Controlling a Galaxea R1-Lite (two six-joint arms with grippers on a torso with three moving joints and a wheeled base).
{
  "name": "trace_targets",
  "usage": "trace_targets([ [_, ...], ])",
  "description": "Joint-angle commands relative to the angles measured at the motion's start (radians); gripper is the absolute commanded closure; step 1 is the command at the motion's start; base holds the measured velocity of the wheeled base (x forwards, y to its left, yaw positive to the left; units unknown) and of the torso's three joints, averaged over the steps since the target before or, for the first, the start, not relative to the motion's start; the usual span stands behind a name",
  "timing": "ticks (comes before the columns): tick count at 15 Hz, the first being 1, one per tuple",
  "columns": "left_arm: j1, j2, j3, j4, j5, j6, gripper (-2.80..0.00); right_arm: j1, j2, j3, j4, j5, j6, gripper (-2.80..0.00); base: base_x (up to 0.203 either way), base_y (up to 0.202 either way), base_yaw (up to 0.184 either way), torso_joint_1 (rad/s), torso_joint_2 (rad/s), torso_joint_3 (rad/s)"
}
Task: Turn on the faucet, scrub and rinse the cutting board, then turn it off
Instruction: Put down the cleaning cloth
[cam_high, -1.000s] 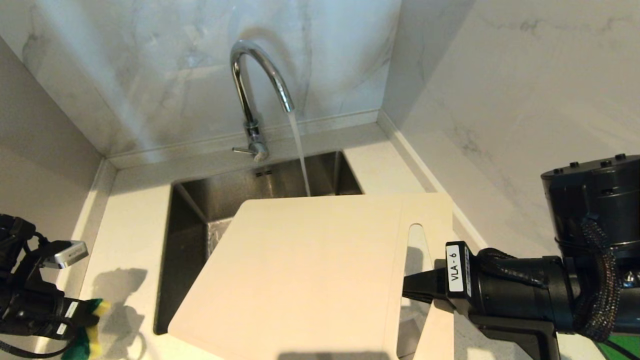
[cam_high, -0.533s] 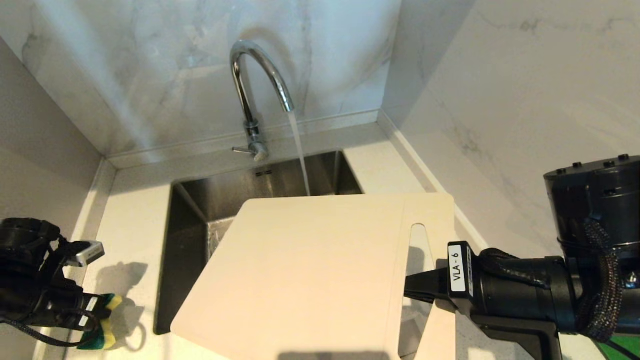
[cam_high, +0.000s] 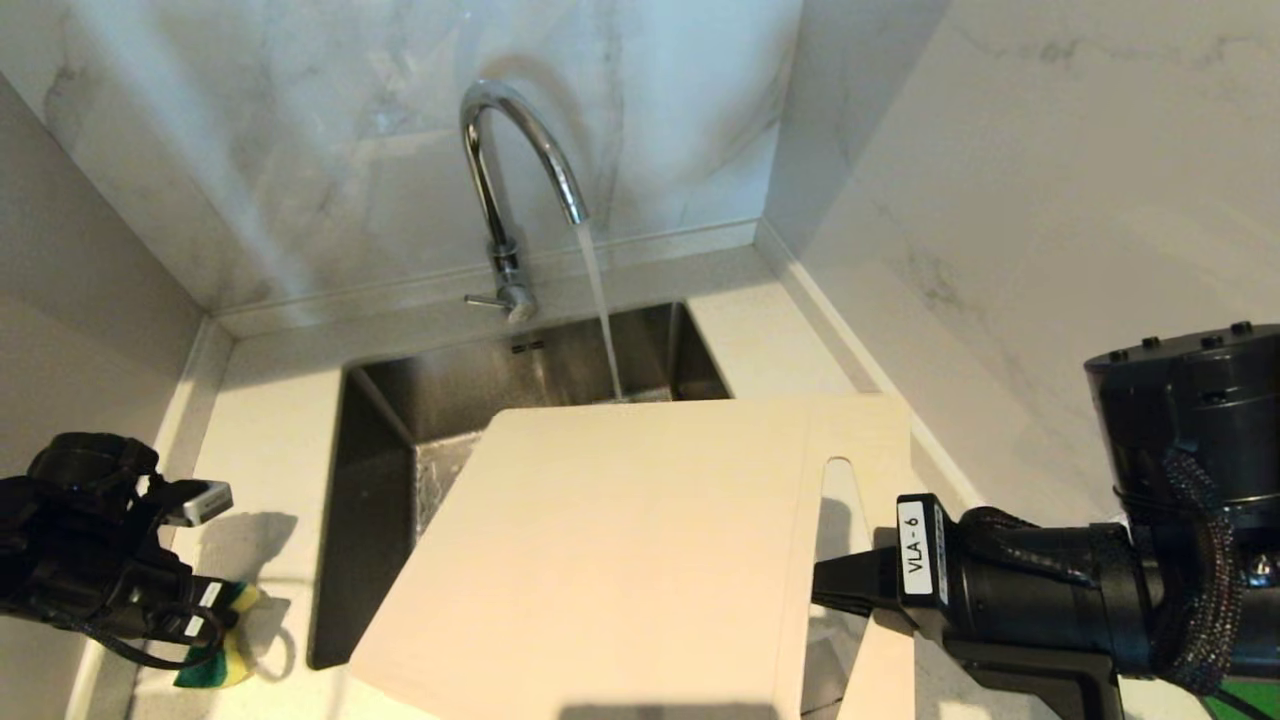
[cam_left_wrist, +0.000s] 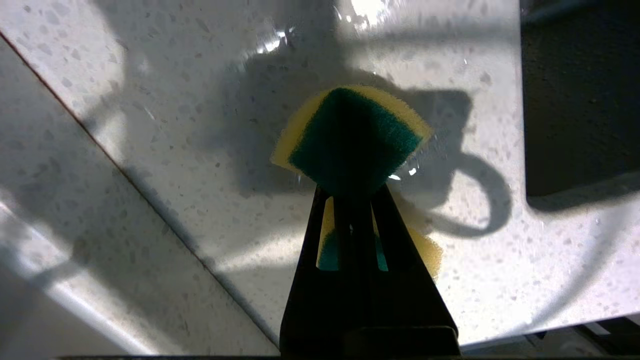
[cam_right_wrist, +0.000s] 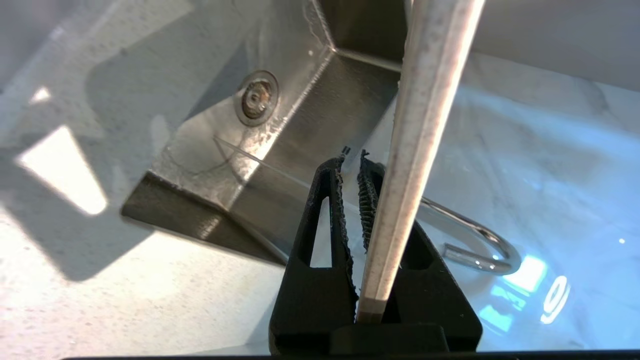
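Currently listed: one cutting board (cam_high: 620, 550), thin flat pale cream plastic, rounded corners, elongated handle slot at the short end, held tilted over one brushed steel sink (cam_high: 400, 420), rectangular. One faucet (cam_high: 505, 190), shiny chrome gooseneck with thin side lever, standing behind the sink, running a single stream down just past the board's far edge. One sponge (cam_left_wrist: 352, 137), yellow foam with rough green scouring face. Two black grippers: right gripper (cam_right_wrist: 352, 190) clamped on the board's edge by the slot; left gripper (cam_left_wrist: 355, 200) squeezed on the sponge above the speckled pale stone tabletop (cam_high: 260, 450), left of the sink.
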Motion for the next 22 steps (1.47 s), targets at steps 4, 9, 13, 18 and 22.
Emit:
trace_targets([
  [4,0.000,0.030,-0.009,0.001,-0.004,-0.002,0.00,0.000,0.000,-0.003,-0.001,0.001,-0.013,0.00,0.000,0.000,0.000,0.000,0.00,0.000],
  [9,0.000,0.027,-0.009,0.001,-0.006,-0.002,0.00,0.000,0.000,-0.003,-0.001,0.001,-0.012,0.00,0.000,0.000,0.000,0.000,0.00,0.000],
  [13,0.000,0.027,-0.009,0.001,-0.006,-0.004,0.00,0.000,-0.002,-0.003,-0.001,0.001,-0.012,0.00,0.000,0.000,0.000,0.000,0.00,0.000],
  [18,0.000,0.024,-0.005,0.001,-0.006,-0.005,0.00,0.000,-0.009,-0.003,-0.001,0.001,-0.012,0.00,0.000,0.000,0.000,0.000,0.00,0.000],
  [22,0.000,0.002,0.000,0.002,-0.011,-0.014,-2.80,0.000,-0.014,0.003,-0.001,0.001,-0.012,0.00,0.000,0.000,0.000,0.000,0.00,0.000],
])
